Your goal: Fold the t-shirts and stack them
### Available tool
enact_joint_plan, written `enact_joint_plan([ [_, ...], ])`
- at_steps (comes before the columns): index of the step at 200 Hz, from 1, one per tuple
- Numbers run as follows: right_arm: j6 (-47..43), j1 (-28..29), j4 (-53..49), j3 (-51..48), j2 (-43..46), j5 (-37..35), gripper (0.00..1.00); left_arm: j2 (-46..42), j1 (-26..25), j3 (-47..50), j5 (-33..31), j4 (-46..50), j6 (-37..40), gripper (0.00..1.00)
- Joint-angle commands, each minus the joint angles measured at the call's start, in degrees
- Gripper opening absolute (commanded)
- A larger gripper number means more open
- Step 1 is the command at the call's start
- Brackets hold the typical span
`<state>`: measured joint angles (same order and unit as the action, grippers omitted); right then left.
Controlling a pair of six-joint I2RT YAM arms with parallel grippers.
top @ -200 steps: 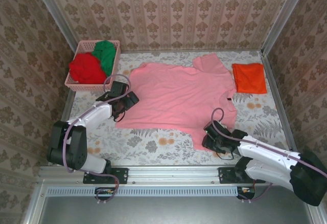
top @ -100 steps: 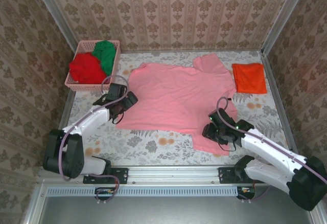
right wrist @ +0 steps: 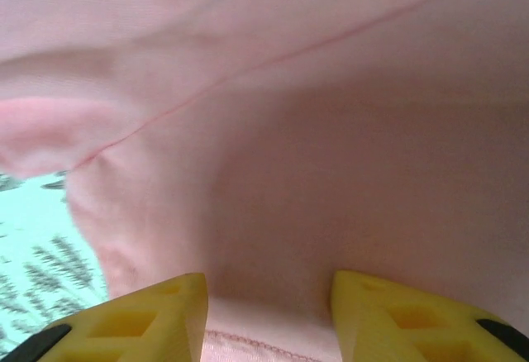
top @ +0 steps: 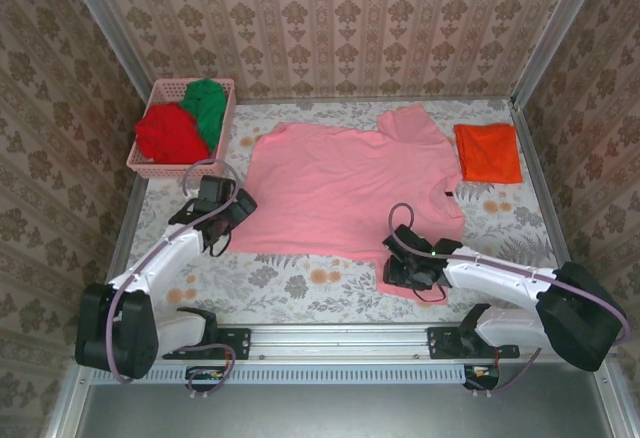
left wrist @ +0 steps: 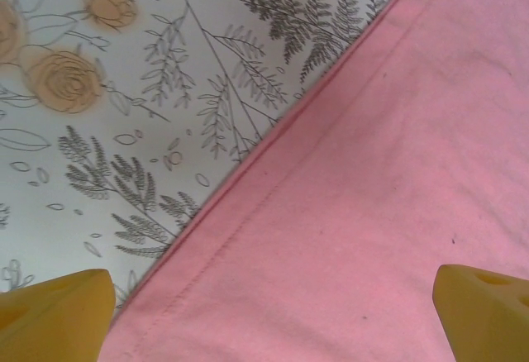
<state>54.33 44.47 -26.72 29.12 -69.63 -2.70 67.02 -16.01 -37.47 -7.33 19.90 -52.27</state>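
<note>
**Step in hand:** first fold of the light pink t-shirt [top: 345,183]. The garment lies spread flat in the middle of the worktop [top: 300,283], with neither gripper lifting it.

**Left gripper** [left wrist: 273,312]: jaws fully open, holding nothing. It sits low over the shirt's left hem [left wrist: 248,188], one fingertip above the bare worktop and the other above the cloth.

**Right gripper** [right wrist: 269,312]: jaws partly open at the near sleeve. Pink cloth lies in the gap between the fingers but does not look pinched.

**Other items:** an orange folded t-shirt [top: 488,151] rests at the far right and probably serves as the base of the stack. A red t-shirt [top: 168,133] and a green t-shirt [top: 208,106] wait in the pink basket [top: 175,86] at the far left.

**Next move, as judged:** close each gripper on its edge, taking a single layer, then raise both together and carry the cloth across the shirt. Uneven lift would skew the crease.
</note>
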Motion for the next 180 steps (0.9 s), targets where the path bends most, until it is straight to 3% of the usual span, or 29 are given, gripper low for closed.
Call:
enact_joint_plan([
  [1, 3.2, 3.7, 3.9, -1.0, -4.0, 3.5, 0.46, -4.0, 0.5, 1.9, -0.8, 2.0, -0.2, 1.0],
  [45, 1.6, 7.1, 6.6, 5.6, -6.6, 7.6, 0.53, -6.7, 2.7, 4.0, -0.2, 4.7, -1.6, 1.0],
  [88, -0.9, 3.7, -3.7, 9.5, 1.7, -1.4, 0.66, -7.7, 1.9, 4.4, 2.1, 14.4, -10.1, 0.99],
  [105, -1.0, -0.5, -5.2, 7.9, 5.1, -1.0, 0.66, -9.0, -0.3, 6.3, 1.8, 16.2, -15.9, 0.91],
  [130, -1.3, -5.0, -4.5, 5.8, 8.1, 0.1, 0.66, -8.3, -1.0, 8.6, 3.0, 11.9, -19.5, 0.73],
  [180, -1.6, -6.1, -4.8, 4.9, 8.8, 0.6, 0.67, -1.8, 1.2, 4.6, 2.6, 11.9, -19.2, 0.47],
])
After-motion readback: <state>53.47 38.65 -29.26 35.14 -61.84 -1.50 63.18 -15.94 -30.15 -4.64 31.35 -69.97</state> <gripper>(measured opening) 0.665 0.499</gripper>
